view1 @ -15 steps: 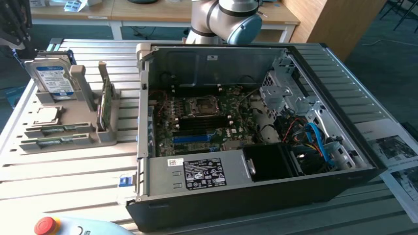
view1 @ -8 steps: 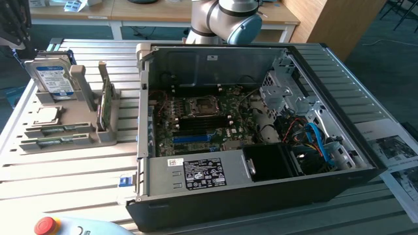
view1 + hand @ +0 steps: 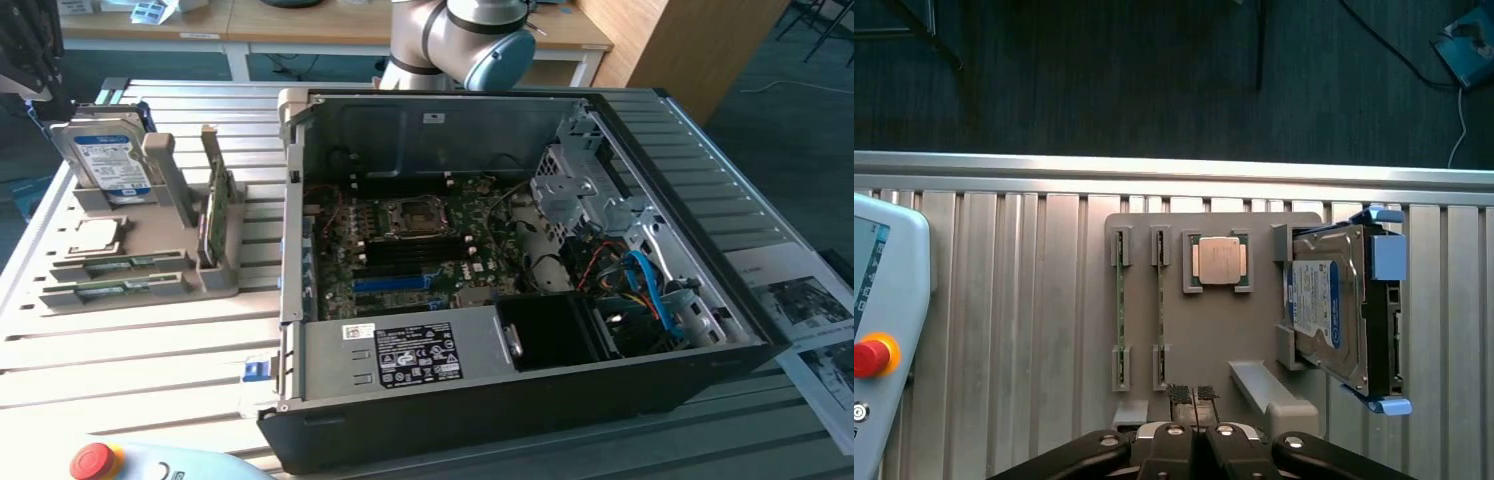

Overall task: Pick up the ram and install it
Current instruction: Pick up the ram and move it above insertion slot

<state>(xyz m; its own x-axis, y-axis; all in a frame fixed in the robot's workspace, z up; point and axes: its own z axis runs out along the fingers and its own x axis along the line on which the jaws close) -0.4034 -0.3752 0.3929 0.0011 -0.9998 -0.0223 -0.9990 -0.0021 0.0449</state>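
Two ram sticks (image 3: 1121, 300) (image 3: 1160, 300) lie side by side in slots of a grey holder (image 3: 1254, 345) on the slatted table. They are thin green strips. My gripper (image 3: 1193, 396) hangs high above the holder's near edge, shut, with nothing between its fingertips (image 3: 1179, 393). It is apart from both sticks. In the exterior view the same sticks (image 3: 120, 263) (image 3: 114, 290) sit low at the holder's front on the exterior view's left. The open computer case (image 3: 747, 300) lies in the middle, its motherboard (image 3: 414, 245) exposed. Part of my arm (image 3: 467, 40) rises behind the case.
The holder also carries a CPU chip (image 3: 1217, 262), a silver hard drive (image 3: 1334, 310) and an upright green card (image 3: 214, 210). A teach pendant with a red stop button (image 3: 872, 356) lies beside the holder. Papers (image 3: 814, 310) sit on the exterior view's right.
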